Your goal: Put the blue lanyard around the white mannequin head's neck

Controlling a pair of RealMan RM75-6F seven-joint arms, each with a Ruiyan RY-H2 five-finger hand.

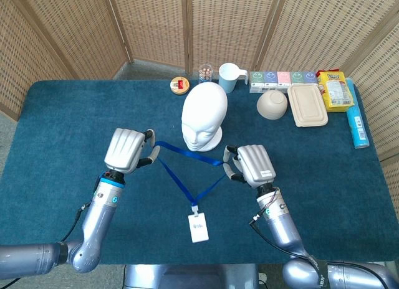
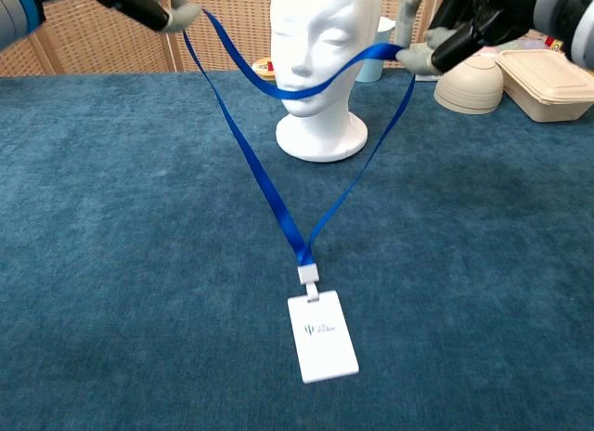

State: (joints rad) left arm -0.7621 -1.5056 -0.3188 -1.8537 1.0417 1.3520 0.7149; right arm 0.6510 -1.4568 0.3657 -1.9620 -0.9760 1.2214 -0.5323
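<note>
The white mannequin head [image 1: 203, 117] [image 2: 326, 59] stands upright at mid-table, facing me. The blue lanyard [image 1: 185, 155] [image 2: 278, 195] hangs as a loop stretched between my two raised hands, in front of the face. My left hand [image 1: 127, 150] [image 2: 148, 2] pinches its left side, and my right hand [image 1: 250, 165] [image 2: 469, 20] pinches its right side. The strap sags across the mannequin's chin in the chest view. The white badge [image 1: 199, 228] [image 2: 321, 336] at its lower end lies on the blue cloth.
Along the far edge stand a round tin [image 1: 179, 85], a small jar [image 1: 205, 73], a pale blue mug [image 1: 229, 76], a row of small boxes [image 1: 283, 78], a beige bowl [image 1: 272, 104], a lidded container [image 1: 307, 105], a yellow packet [image 1: 335, 90] and a blue tube [image 1: 356, 121].
</note>
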